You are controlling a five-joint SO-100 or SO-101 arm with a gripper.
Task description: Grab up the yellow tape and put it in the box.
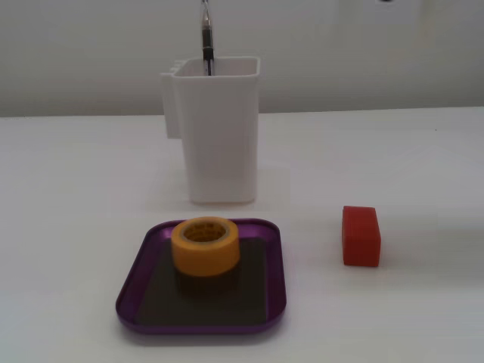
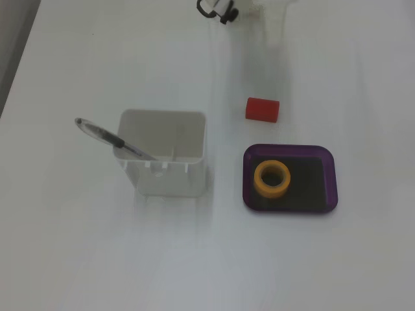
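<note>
- The yellow tape [image 1: 206, 245] stands flat on its side face on the dark floor of the box [image 1: 145, 257], hollow core up, with nothing touching it. In the top-down fixed view the yellow tape [image 2: 272, 178] sits toward the left half of the box [image 2: 329, 188], inside the rim on every side.
- Judged against the task, the placing step looks done: the roll is in the tray and free of any grip.
- The tool is almost out of sight. Only a blurred scrap of cable and pale arm shows at the top edge of the top-down fixed view, so whether its fingers are apart or together cannot be told.
- What seems left is only for the arm to settle clear; no further handling of the roll appears needed.
- The low rim fully encloses the roll, with bare floor open to its right in the top-down view.
- Around the box, the white container [image 1: 215, 136] with a pen [image 2: 110, 137] in it stands near one side, and the red block [image 2: 262, 109] lies apart on the counter [image 2: 97, 259]. Bare counter is open elsewhere.
</note>
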